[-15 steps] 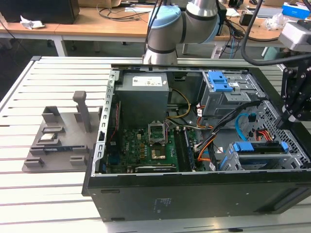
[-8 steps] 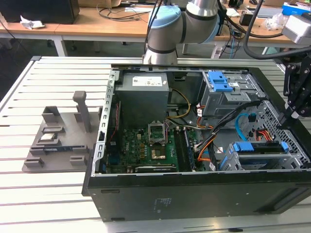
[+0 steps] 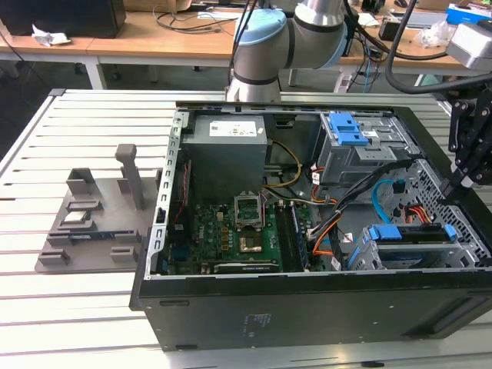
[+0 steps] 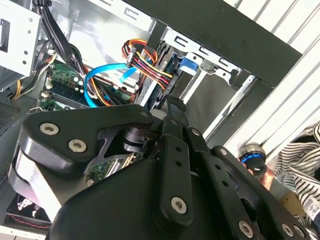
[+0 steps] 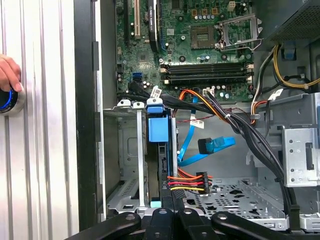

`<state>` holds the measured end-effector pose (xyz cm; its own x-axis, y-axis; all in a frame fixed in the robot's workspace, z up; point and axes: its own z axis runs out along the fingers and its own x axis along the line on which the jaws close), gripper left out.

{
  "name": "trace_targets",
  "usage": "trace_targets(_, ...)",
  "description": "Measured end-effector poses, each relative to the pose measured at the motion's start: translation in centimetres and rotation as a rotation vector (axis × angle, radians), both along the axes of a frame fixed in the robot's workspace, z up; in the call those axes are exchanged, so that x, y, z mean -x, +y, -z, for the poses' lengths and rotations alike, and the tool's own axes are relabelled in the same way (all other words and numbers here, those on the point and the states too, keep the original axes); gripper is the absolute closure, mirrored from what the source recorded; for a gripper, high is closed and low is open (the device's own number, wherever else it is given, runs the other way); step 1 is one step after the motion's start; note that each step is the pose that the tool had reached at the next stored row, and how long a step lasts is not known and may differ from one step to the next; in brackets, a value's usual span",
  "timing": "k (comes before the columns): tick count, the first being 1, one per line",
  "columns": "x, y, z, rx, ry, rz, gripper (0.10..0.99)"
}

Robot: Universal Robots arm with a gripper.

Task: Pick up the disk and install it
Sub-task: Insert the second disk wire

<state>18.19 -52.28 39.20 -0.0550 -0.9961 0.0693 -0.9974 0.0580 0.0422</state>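
The disk (image 5: 159, 165) stands on edge in the grey drive cage (image 5: 127, 150) at the front corner of the open computer case (image 3: 307, 307), its blue carrier bracket (image 5: 156, 129) uppermost; in the exterior view it shows as a blue strip (image 3: 407, 233) near that view's right. The one case lies on a white slatted metal table (image 3: 77, 323), beside one grey parts fixture (image 3: 96, 219), with wooden desks (image 3: 154, 38) behind. One gripper (image 3: 463, 183) hovers just above the disk; its jaws are shut, and one hand (image 5: 9, 72) rests on a round button (image 5: 7, 100).
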Motion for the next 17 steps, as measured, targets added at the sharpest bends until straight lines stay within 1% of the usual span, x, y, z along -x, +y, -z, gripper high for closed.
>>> trace_targets(3, 0.69, 0.08, 0.02, 0.0, 0.0, 0.0, 0.98)
trace_targets(12, 1.86, 0.74, 0.01, 0.0, 0.0, 0.0, 0.98)
trace_targets(16, 2.98, 0.85, 0.03, 0.0, 0.0, 0.0, 0.98)
trace_targets(17, 3.01, 0.85, 0.02, 0.0, -0.0001, 0.0, 0.98)
